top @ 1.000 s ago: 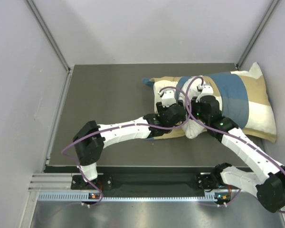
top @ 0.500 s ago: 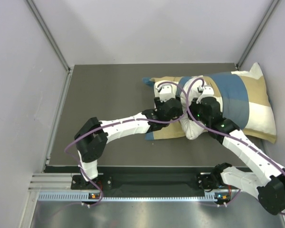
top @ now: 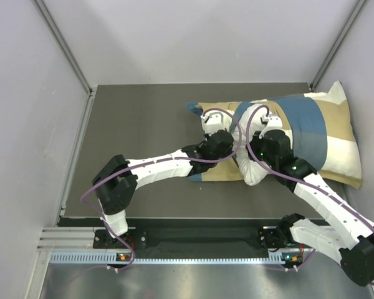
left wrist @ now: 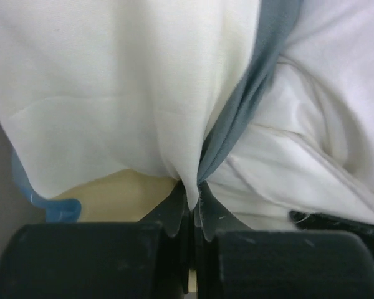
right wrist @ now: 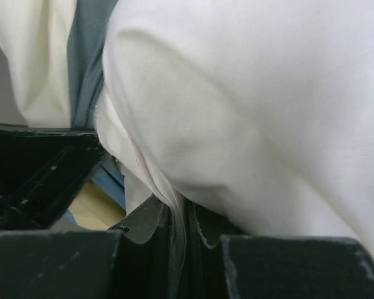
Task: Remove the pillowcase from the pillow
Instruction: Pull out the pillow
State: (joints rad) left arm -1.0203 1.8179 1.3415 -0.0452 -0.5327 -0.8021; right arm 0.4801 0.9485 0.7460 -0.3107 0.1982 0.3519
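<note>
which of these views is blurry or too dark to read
Top external: sharp, evenly lit, mild glare on the metal base plate. Left wrist: checked blue, tan and cream fabric pillowcase close-up, slightly soft; left pincer dark. Right wrist: plump white pillow soft-focused; right pincer in shadow.

top: even diffuse light coming from above, faint shadows lying on table (top: 143, 124) | wrists: pillow (right wrist: 268, 93) glaring white, seemingly blurring up close
</note>
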